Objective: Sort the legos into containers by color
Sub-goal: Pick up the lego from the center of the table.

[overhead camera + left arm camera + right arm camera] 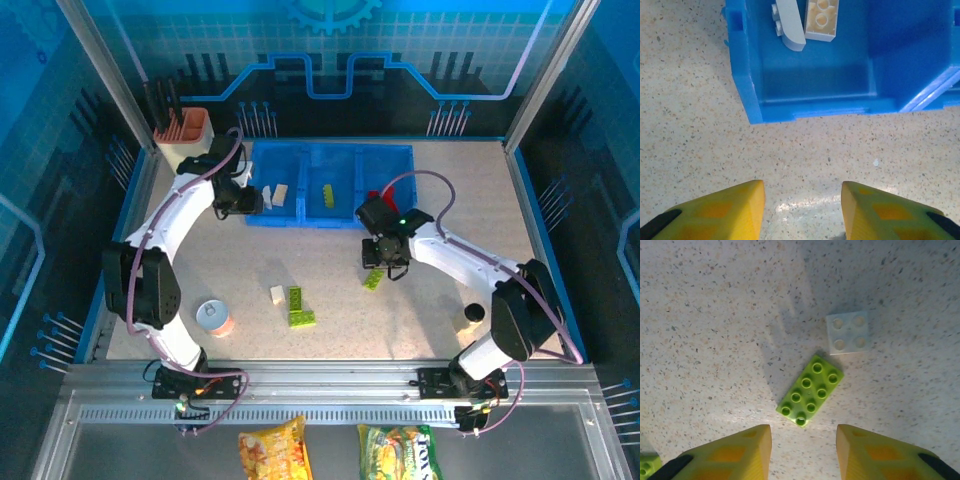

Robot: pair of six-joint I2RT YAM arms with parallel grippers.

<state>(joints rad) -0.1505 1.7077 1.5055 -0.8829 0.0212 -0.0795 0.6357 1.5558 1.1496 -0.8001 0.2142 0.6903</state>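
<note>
The blue tray [395, 160] has three bins. White bricks [276, 193] lie in its left bin, a green one [327, 195] in the middle and a red one [375, 195] in the right. My left gripper [255, 203] hangs open and empty just in front of the left bin [805, 85], where a grey-white brick [790, 27] and a cream brick [822, 20] rest. My right gripper [804, 450] is open above the table. Ahead of its fingers lie a lime green brick [810, 390] and a white brick [848, 331].
Loose on the table's near middle are a white brick [277, 294] and two green bricks [299, 308]. A small round can [213, 318] stands at the near left and a beige utensil holder [182, 135] at the back left. A small dark-capped object [472, 315] sits near the right arm.
</note>
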